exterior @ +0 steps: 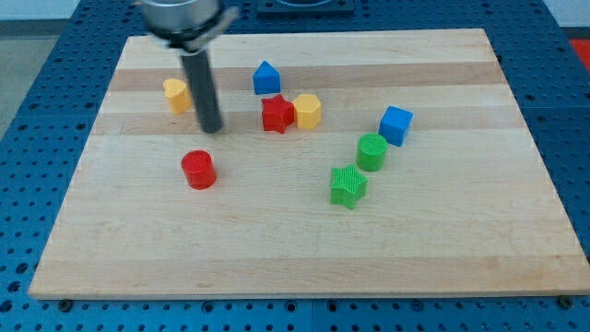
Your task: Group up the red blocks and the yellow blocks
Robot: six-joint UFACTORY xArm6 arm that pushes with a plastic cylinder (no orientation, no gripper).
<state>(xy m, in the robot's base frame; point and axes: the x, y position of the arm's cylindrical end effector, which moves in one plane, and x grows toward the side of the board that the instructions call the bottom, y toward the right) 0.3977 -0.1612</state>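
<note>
Pincerless, so no spread or pinch to report, my tip (212,127) rests just right of the stray yellow block (176,94), above the lone red cylinder (198,170), while the red star (277,113) already touches the yellow hexagon (308,111).

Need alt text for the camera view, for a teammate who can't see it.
My tip sits between the yellow block at the view's left and the touching red star and yellow hexagon; the red cylinder lies below it.

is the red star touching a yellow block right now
Yes, the red star sits right against the yellow hexagon block on its right side in the view, with no gap showing.
</note>
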